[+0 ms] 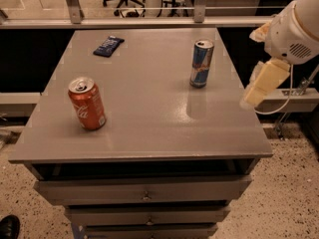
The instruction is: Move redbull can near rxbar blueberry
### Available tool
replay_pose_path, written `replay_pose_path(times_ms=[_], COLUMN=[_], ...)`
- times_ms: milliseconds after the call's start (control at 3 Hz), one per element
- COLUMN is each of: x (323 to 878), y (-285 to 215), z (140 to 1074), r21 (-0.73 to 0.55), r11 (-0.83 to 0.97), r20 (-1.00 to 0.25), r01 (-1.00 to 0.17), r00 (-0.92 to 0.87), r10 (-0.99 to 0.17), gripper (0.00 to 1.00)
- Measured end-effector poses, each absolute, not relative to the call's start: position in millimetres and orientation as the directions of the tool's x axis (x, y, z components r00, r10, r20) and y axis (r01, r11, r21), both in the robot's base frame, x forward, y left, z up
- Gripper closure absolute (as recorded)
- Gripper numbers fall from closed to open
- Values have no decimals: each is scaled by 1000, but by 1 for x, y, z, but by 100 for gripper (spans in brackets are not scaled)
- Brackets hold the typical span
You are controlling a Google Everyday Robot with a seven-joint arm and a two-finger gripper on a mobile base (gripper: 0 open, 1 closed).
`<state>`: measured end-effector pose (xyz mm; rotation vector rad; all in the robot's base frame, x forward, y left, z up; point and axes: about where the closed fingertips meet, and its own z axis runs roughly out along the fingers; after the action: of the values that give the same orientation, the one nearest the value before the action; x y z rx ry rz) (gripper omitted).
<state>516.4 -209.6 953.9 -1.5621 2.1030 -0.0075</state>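
Blue and silver, tall and slim, the redbull can (201, 63) stands upright on the grey metal surface (149, 113), near its right-hand edge as the camera view shows it. The robot's pale cream hand (254, 91) hangs just off that edge, nearer the front than the can; whether it is apart or together I cannot tell. The can therefore lies left of the hand and farther back, its long axis vertical, which probably suits a sideways reach. The flat dark blue rxbar blueberry wrapper (108, 46) lies near the far left corner, well apart from the can. A short red cola can (87, 103) stands front left, likely clear of the path.
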Motion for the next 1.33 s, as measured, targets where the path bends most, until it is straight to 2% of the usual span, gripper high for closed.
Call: replay_pose_path(times_ms=[333,667,1000,1333], x=[581,624,655,667], y=[-196,-179,-161,-145], z=[940,930,914,906], r21=[-306,-287,-202,-134], r11=[409,469,523,540], r20=[-577,-707,-811,-848], r01=[-860,-835,-828,-831], r00=[-174,-146,-158,-186], r10=[-798,-692,-563,-496], gripper=[0,0,0,0])
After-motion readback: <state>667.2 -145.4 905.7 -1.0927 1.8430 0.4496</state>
